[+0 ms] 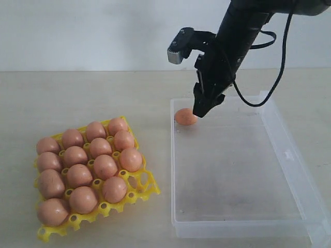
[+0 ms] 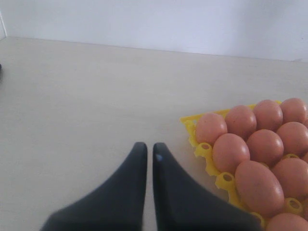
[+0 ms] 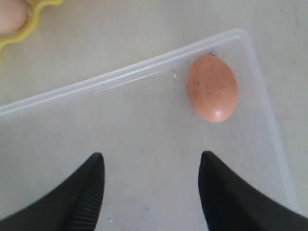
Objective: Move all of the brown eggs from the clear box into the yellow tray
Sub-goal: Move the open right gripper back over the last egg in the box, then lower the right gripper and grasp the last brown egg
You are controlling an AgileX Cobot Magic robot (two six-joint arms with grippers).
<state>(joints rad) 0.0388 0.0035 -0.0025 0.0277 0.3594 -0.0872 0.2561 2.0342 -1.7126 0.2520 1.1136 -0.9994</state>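
Note the right pincer [image 1: 201, 111] above the far left corner of the clear box [image 1: 232, 170]: jaws half open, gripping nothing. Locate one brown egg [image 1: 184, 117] on the box floor in that corner, lying on its side close to both walls. In the right wrist view, see it just ahead of the fingertips and apart from them. Find the other brown eggs [image 1: 83, 165] seated in the yellow tray [image 1: 140, 187], left of the box on the bench [image 1: 77, 93] – one corner cell, nearest the box, bare. Note the left pincer [image 2: 147, 147] well above the bench just beside the tray – closed to a thin slit, gripping nothing.
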